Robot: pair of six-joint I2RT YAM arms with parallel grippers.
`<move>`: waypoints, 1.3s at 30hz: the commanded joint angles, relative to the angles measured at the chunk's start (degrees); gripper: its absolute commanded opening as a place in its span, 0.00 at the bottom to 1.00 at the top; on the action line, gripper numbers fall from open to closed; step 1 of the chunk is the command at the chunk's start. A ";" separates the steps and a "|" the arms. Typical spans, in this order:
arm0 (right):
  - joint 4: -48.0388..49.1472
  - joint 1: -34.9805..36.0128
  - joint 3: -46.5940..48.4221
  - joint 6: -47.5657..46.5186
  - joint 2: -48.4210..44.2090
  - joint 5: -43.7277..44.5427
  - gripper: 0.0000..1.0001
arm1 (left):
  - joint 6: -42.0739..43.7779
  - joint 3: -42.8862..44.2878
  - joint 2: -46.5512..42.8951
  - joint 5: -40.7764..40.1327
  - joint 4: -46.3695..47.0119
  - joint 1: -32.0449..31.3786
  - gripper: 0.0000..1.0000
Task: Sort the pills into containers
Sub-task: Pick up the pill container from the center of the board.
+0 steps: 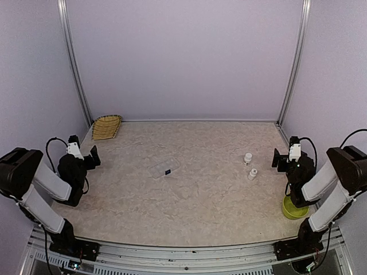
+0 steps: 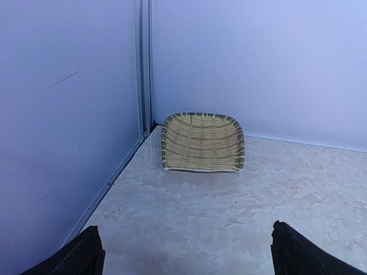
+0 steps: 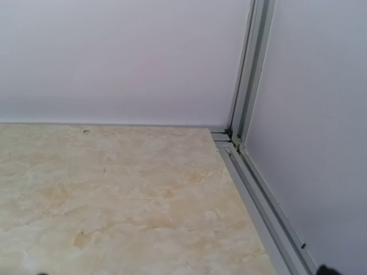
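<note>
1. The table (image 1: 195, 200) is a pale marbled slab. It gives a hard, flat surface, so small round things would probably roll or skid on it.
2. The left gripper (image 1: 93, 154) hangs at the left side with its fingers (image 2: 74, 258) spread wide and nothing between them. It faces the woven basket (image 2: 202, 142) in the far left corner.
3. The right gripper (image 1: 278, 159) is at the right side, also spread and empty. Its own camera shows only bare table and the far right corner.
4. The yellow-green bowl (image 1: 294, 209) sits near the right edge, partly hidden behind the right arm.
5. The organizer box (image 1: 165, 168) lies flat near the middle of the table, well apart from both grippers. It looks like thin clear plastic, so it is probably light, stiff and slippery. It would likely slide if nudged, and one arm may need to steady it by a long edge.
6. Two white bottles (image 1: 248, 158) stand upright just left of the right gripper. They are likely light and easy to tip, and are best gripped around the body.
7. The pills cannot be made out for certain. One dark speck (image 1: 167, 171) shows at the box. Such specks would be hard to pinch, so tipping them in may work better.
8. No label, brand or writing is readable anywhere.
</note>
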 commanded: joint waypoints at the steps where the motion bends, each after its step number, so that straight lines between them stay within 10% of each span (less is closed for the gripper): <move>1: 2.10 -0.45 0.86 -0.39 0.65 0.77 1.00 | -0.22 1.28 0.68 -0.53 1.92 0.69 0.99; 18: 1.77 -0.54 0.90 -0.30 0.50 0.61 1.00 | 0.22 1.11 -0.86 -2.59 1.30 -0.35 0.99; 27: 2.20 -0.29 -0.40 -1.43 -2.26 -0.25 1.00 | -0.22 8.21 -14.54 -15.66 -21.23 -6.91 0.99; 39: -64.94 4.47 24.47 11.22 -25.07 6.73 1.00 | -22.25 23.06 -23.22 -27.27 -65.23 -22.72 0.99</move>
